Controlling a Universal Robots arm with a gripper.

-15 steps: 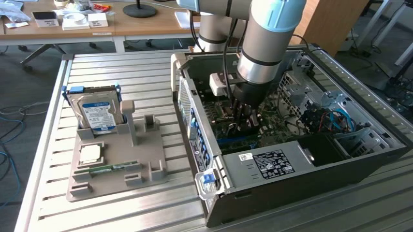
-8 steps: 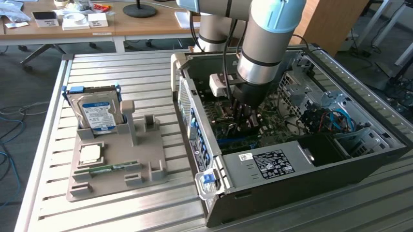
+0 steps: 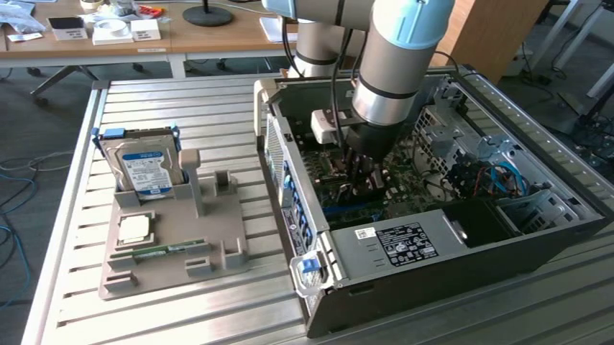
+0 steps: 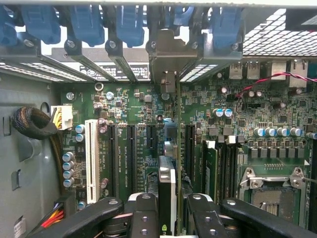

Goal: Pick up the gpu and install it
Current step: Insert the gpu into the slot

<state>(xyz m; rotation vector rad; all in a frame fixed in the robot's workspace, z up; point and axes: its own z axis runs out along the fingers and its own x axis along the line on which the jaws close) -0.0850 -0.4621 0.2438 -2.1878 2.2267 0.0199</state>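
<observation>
My gripper (image 3: 367, 181) reaches down into the open computer case (image 3: 537, 244), over the green motherboard (image 3: 413, 183). In the wrist view the gripper (image 4: 168, 206) is shut on the gpu (image 4: 167, 173), a slim card seen edge-on between the two black fingers (image 4: 143, 208). The card runs toward the case's rear wall, where its silver bracket (image 4: 167, 57) stands among the blue slot latches (image 4: 131, 22). Black expansion slots (image 4: 131, 153) lie on either side of the card. Whether its lower edge touches a slot is hidden.
A grey fixture tray (image 3: 221, 237) on the slatted table, at the exterior view's left, holds a silver hard drive (image 3: 144, 169), a processor chip (image 3: 134, 228) and a green memory stick (image 3: 158, 251). Inside the case are a power supply (image 3: 403, 241), a white slot (image 4: 91, 153), cables (image 4: 34, 124) and the processor socket (image 4: 275, 191).
</observation>
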